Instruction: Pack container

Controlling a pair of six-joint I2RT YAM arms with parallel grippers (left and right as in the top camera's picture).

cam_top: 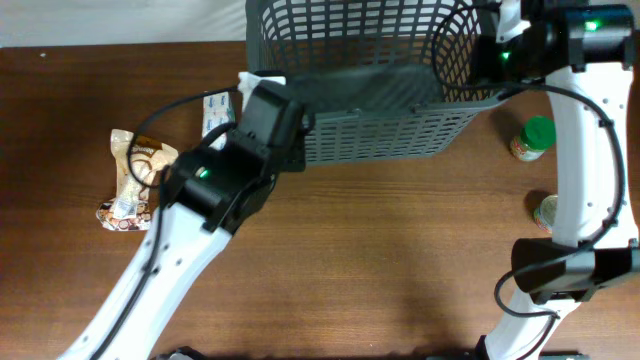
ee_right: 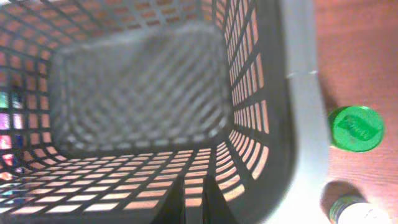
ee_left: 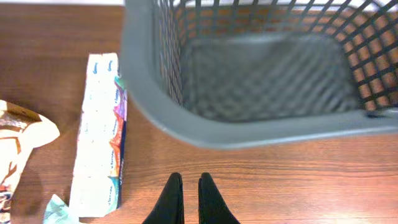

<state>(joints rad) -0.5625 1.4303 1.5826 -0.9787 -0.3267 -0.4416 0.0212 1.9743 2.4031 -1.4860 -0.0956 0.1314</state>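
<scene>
tin can [cam_top: 547,212] at 4 o'clock | snack pouch [cam_top: 130,180] at 9 o'clock | left gripper [ee_left: 186,200] clenched on nothing, over bare wood just short of the container's rim | green-lidded jar [cam_top: 537,138] at 2 o'clock | tissue pack [cam_top: 215,112] at 10 o'clock, beside the container | container [cam_top: 400,135] at 12 o'clock | right gripper [ee_right: 194,202] clenched on nothing, above its 3 o'clock end

The container [cam_top: 380,135], a dark grey plastic basket with lattice-slotted sides and a solid rim, stands mouth-up at the overhead frame's top centre-right, its far edge cropped
</scene>
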